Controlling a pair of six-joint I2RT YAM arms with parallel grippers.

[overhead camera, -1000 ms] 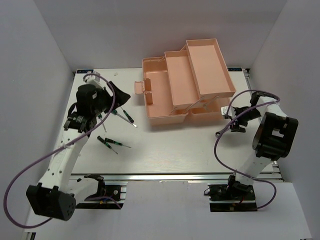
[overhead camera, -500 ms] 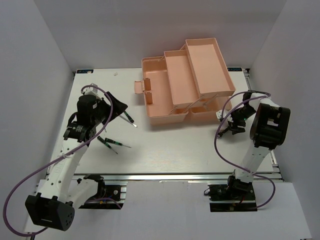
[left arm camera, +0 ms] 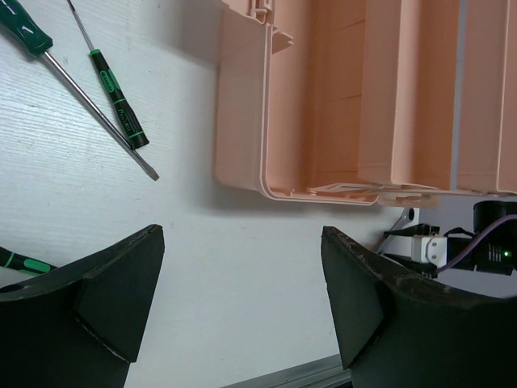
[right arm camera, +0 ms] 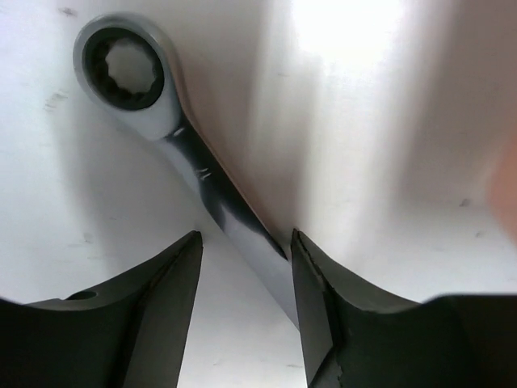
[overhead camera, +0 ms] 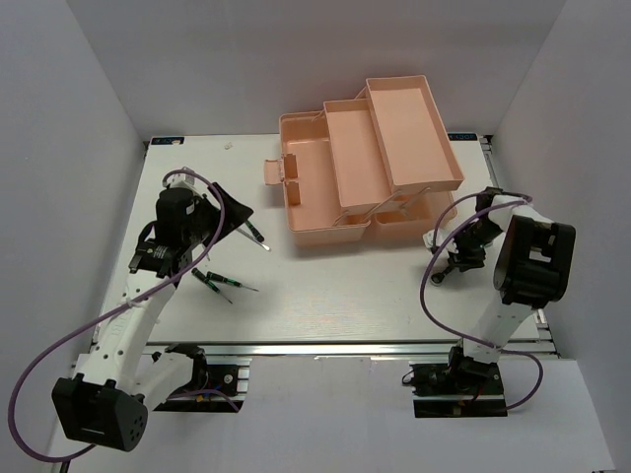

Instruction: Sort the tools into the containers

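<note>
In the right wrist view the silver wrench point(right arm camera: 216, 200) lies flat on the white table, ring end up and left. My right gripper point(right arm camera: 246, 238) is open but narrowed and straddles its shaft. The right finger touches the shaft; a gap remains on the left. From above, this gripper point(overhead camera: 455, 262) sits low on the table, right of the salmon-pink toolbox point(overhead camera: 308, 229). My left gripper point(left arm camera: 242, 234) is wide open and empty, hovering over bare table. Screwdrivers with green-black handles point(left arm camera: 118, 107) point(left arm camera: 90, 113) lie left of the toolbox point(left arm camera: 242, 121). Two more point(overhead camera: 223, 283) lie nearer the front.
The toolbox stands open with its stepped trays point(overhead camera: 357, 148) fanned toward the back right, all looking empty. White walls enclose the table on three sides. An aluminium rail point(overhead camera: 345, 347) runs along the front edge. Purple cables loop beside both arms.
My right gripper has come down over the wrench and its jaws have narrowed around the shaft. The left arm has shifted slightly, staying wide open.
</note>
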